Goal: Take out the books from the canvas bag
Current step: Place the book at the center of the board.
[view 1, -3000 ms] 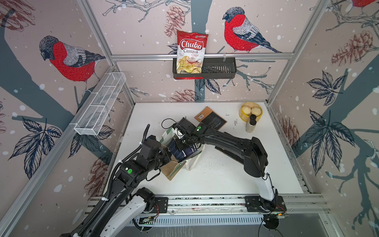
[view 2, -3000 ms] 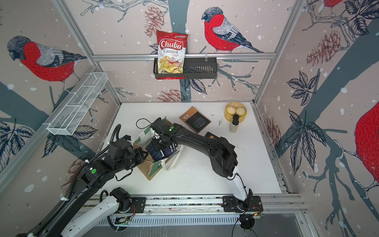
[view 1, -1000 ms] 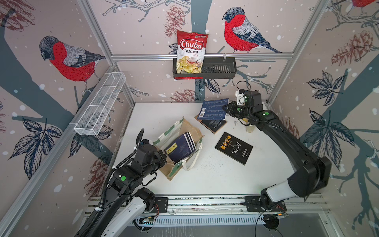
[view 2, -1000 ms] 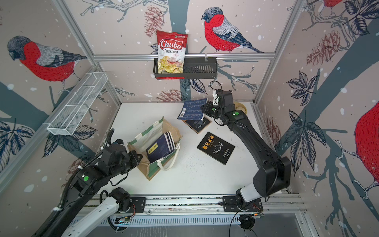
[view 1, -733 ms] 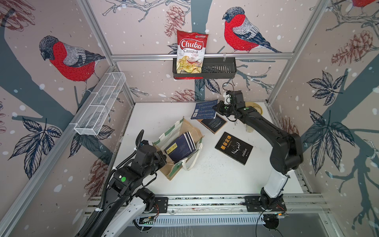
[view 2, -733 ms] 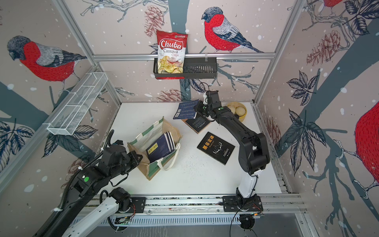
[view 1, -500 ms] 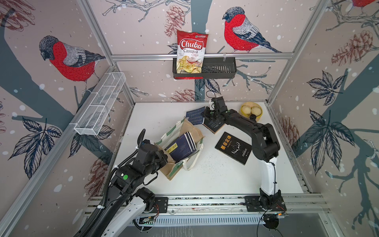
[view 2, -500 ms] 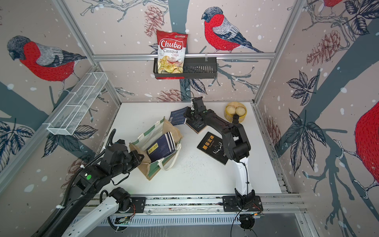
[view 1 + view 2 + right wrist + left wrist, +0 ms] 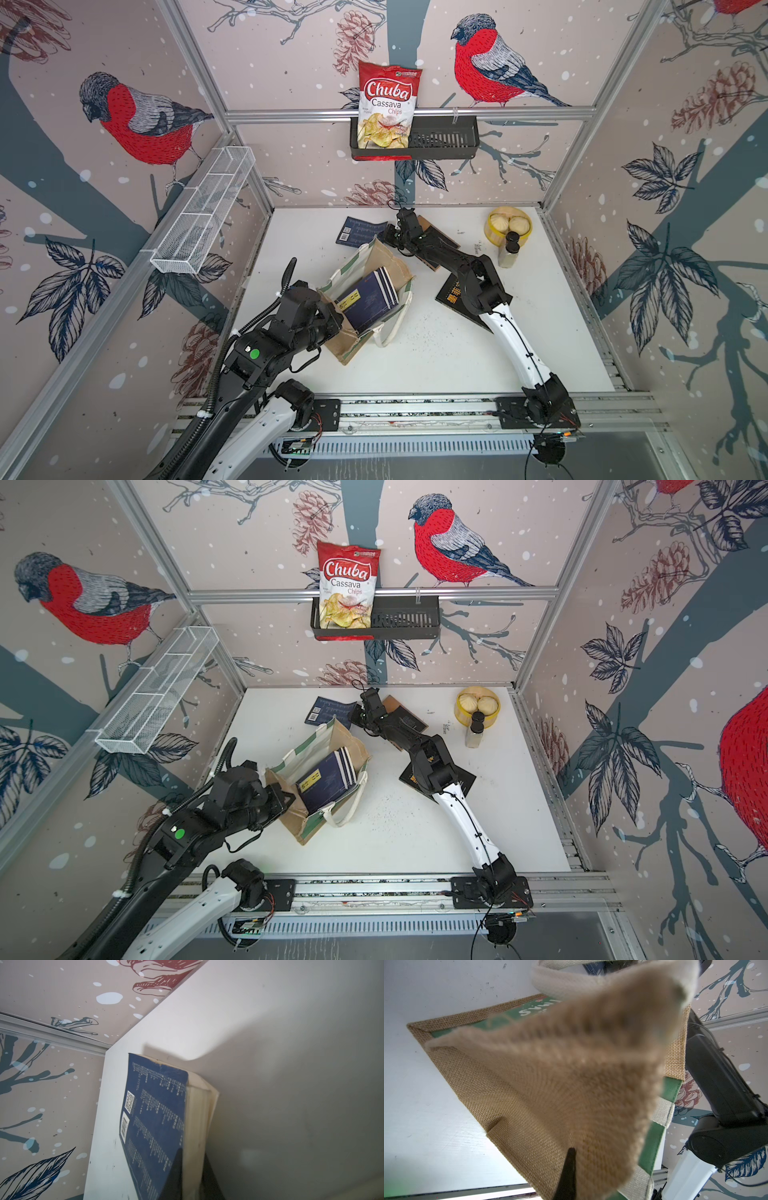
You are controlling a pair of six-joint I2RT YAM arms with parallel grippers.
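Observation:
The canvas bag (image 9: 386, 257) (image 9: 345, 739) stands upright with its mouth open, and navy books (image 9: 365, 297) (image 9: 326, 779) with a yellow label show inside. My left gripper (image 9: 332, 320) (image 9: 286, 800) is shut on the bag's jute side (image 9: 550, 1088); one finger (image 9: 568, 1167) shows against the cloth. Behind the bag, another navy book (image 9: 357, 230) (image 9: 328, 710) (image 9: 153, 1115) rests back cover up on the table. My right gripper (image 9: 388, 239) (image 9: 355, 719) (image 9: 192, 1153) has its page edge between the fingers. A black book (image 9: 457, 299) and a brown-black one (image 9: 436, 245) lie partly under the right arm.
A yellow tub (image 9: 509, 226) and a small bottle (image 9: 509, 251) stand at the back right. On the back wall a red chips bag (image 9: 388, 104) sits in a black basket (image 9: 440, 137). A white wire rack (image 9: 203, 216) hangs on the left wall.
The right arm has swung the navy book from the back right over to the left and lowered it onto the table behind the bag. The left gripper keeps hold of the bag.

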